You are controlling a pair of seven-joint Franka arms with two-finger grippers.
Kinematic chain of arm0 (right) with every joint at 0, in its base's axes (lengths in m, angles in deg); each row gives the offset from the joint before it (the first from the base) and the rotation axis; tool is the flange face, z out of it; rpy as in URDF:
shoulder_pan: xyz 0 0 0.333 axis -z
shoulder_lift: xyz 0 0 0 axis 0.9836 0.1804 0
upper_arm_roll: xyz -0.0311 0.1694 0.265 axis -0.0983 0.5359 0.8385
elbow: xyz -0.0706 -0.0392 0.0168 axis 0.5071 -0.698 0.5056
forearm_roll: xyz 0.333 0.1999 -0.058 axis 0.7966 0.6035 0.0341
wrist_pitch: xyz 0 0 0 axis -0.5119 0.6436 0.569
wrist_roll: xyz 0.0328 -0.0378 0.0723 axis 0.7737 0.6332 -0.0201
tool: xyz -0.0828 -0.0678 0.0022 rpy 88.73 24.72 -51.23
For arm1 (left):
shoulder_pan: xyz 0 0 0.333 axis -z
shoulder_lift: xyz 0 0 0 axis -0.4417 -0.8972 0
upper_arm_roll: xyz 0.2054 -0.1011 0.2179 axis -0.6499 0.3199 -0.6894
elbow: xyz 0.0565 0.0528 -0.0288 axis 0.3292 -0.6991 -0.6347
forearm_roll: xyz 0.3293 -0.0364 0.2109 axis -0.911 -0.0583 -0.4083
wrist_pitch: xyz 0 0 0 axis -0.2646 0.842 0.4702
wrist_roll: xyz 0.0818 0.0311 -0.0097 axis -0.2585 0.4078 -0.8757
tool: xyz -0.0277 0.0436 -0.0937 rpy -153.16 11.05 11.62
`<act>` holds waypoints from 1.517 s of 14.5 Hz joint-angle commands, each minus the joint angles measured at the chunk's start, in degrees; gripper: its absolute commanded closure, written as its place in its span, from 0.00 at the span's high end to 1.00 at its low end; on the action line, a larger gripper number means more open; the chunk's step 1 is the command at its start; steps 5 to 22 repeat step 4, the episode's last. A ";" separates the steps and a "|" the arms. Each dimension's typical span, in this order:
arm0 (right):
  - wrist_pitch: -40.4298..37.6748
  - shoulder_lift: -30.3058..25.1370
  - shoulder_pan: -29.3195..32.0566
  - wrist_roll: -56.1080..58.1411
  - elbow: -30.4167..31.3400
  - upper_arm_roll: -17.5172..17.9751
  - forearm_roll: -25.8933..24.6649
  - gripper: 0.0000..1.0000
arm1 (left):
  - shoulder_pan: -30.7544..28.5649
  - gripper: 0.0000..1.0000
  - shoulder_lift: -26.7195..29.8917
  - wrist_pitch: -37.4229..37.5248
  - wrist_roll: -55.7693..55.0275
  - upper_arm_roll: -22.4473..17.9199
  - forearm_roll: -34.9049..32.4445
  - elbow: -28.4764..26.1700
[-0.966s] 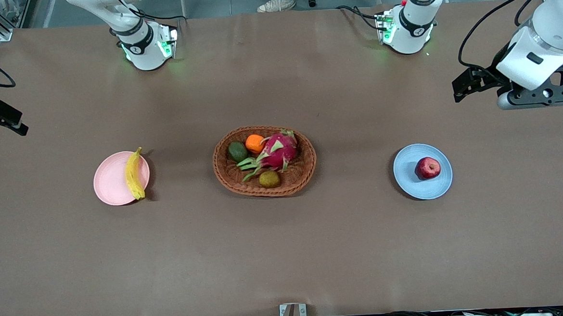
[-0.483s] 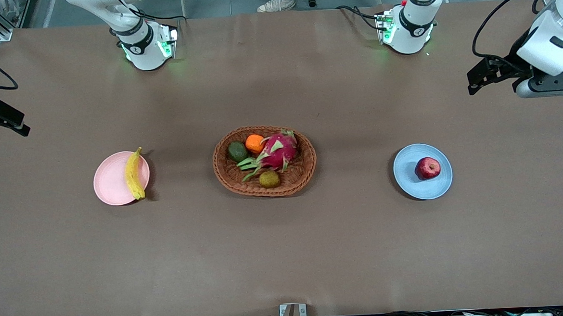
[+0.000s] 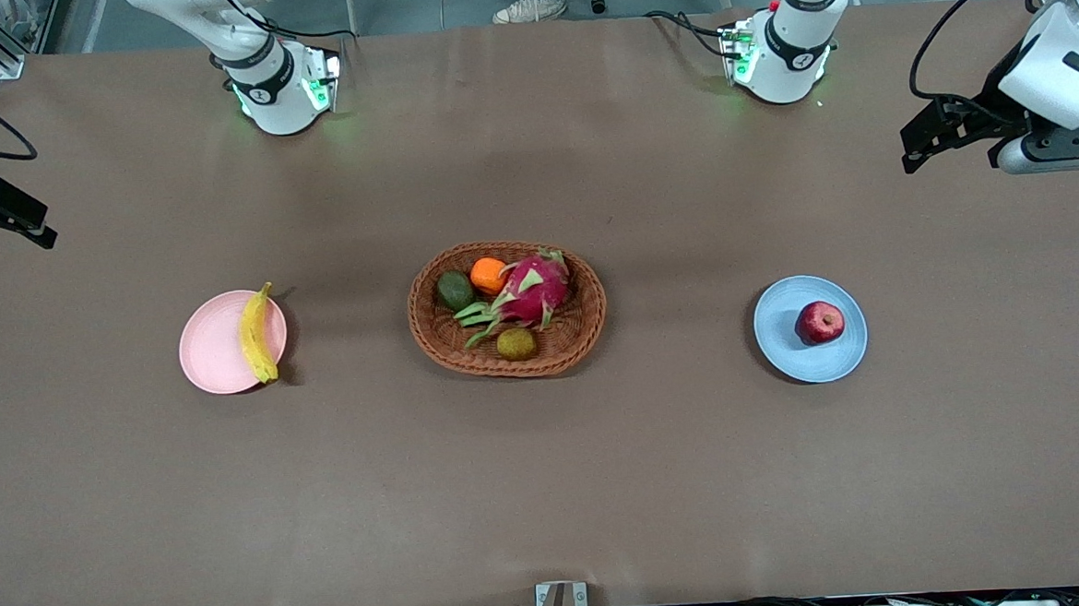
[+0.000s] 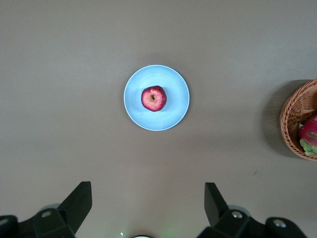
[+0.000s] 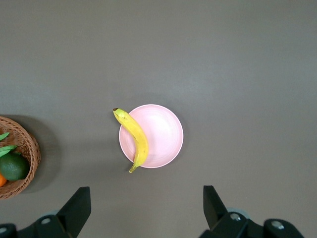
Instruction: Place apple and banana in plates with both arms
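1. The apple (image 3: 821,321) sat in the blue plate (image 3: 786,345), toward the left arm's end of the table, resting a little off the plate's middle and upright, its stem hollow facing up in the left wrist view (image 4: 154,98).
2. The banana (image 3: 256,335) lay across the pink plate (image 3: 211,348) along the edge nearest the basket, its stem end reaching just past the rim and its other tip past the rim nearer the front camera; the right wrist view (image 5: 133,139) showed the same.
3. The pink plate stood toward the right arm's end of the table, and the two plates were well apart with the basket between them.
4. The wicker basket (image 3: 581,338) held a dragon fruit (image 3: 533,290), an orange (image 3: 488,274), an avocado (image 3: 455,290) and a kiwi (image 3: 516,343), the kiwi nearest the front camera.
5. The left gripper (image 4: 148,208) hung high over the table's edge at the left arm's end, its fingers (image 4: 78,203) spread wide and holding nothing.
6. The right gripper (image 5: 147,207) hung over the table's edge at the right arm's end, its fingers (image 5: 78,206) likewise spread and empty.
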 commanded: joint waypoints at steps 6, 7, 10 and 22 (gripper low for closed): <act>0.81 -1.85 -0.39 -0.19 2.22 0.02 -0.90 1.00 | -0.52 1.00 0.47 0.09 0.72 -0.58 0.10 -0.01; 0.81 -1.85 -0.39 -0.19 2.22 0.02 -0.90 1.00 | -0.52 1.00 0.47 0.09 0.72 -0.58 0.10 -0.01; 0.81 -1.85 -0.39 -0.19 2.22 0.02 -0.90 1.00 | -0.52 1.00 0.47 0.09 0.72 -0.58 0.10 -0.01; 0.81 -1.85 -0.39 -0.19 2.22 0.02 -0.90 1.00 | -0.52 1.00 0.47 0.09 0.72 -0.58 0.10 -0.01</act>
